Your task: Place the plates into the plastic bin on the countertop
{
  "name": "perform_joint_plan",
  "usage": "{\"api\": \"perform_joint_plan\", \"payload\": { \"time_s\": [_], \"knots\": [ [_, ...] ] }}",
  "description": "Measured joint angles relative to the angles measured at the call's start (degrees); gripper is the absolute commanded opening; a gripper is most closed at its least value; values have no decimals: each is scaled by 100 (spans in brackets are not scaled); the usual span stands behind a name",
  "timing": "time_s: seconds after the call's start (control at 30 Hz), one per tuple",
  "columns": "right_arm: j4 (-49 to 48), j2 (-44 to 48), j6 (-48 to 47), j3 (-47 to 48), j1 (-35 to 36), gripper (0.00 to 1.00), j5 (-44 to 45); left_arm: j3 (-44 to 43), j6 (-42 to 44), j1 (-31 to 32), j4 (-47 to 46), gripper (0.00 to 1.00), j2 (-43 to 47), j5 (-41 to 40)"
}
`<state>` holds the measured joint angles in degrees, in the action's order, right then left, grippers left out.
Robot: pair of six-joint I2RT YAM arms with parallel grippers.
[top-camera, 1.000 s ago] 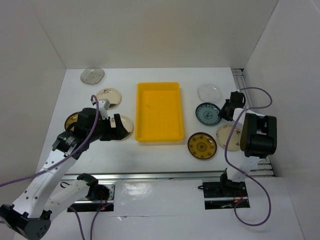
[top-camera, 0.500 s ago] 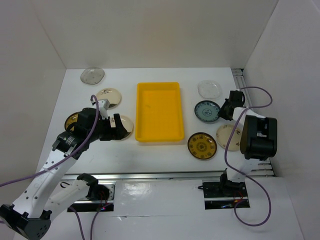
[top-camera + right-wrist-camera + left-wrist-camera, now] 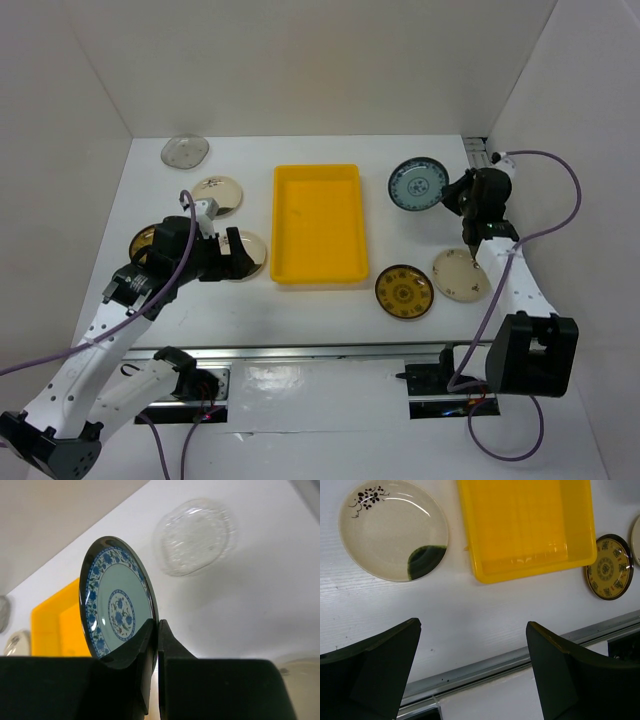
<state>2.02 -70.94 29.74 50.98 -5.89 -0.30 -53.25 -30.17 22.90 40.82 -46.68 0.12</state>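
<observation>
While a second ago the blue-patterned plate (image 3: 418,184) lay flat on the countertop (image 3: 330,300) right of the yellow bin (image 3: 318,222), the right gripper (image 3: 155,626) now pinches its rim and holds it lifted face up, near the clear plate (image 3: 195,536). Left gripper (image 3: 472,625) unchanged, jaws wide apart, left of the bin by the cream plate (image 3: 392,530).

Top view: clear plate (image 3: 195,537) is covered by the blue plate (image 3: 418,185); cream plate (image 3: 258,256) is partly hidden under the left gripper (image 3: 232,255). Left wrist view: plastic bin (image 3: 530,525) is cut off at the top edge.
</observation>
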Motion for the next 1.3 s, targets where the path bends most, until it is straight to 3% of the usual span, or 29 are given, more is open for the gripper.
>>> {"api": "perform_joint_plan", "payload": {
  "time_s": [0.17,0.43,0.87,0.93,1.0,1.23,1.3],
  "knots": [
    [-267,-262,87,131,632,0,-702,0,-4,0,-11,100,4,-28],
    [-522,-1838,66,994,2203,0,-1045,0,-13,0,-11,100,4,-138],
    [-542,-3440,-85,1641,2793,0,-846,0,-15,0,-9,100,11,-192],
    [-540,-3539,-116,1799,2883,4,-807,0,-24,0,-7,100,26,-227],
    [-538,-3563,-131,1875,2955,15,-754,0,-26,0,-7,100,37,-262],
    [-361,-3565,-199,2026,3123,26,-407,0,-50,0,9,100,-157,-411],
    [-323,-3565,-225,2118,3156,41,-297,0,-98,0,33,100,-249,-468]
  ]
}}
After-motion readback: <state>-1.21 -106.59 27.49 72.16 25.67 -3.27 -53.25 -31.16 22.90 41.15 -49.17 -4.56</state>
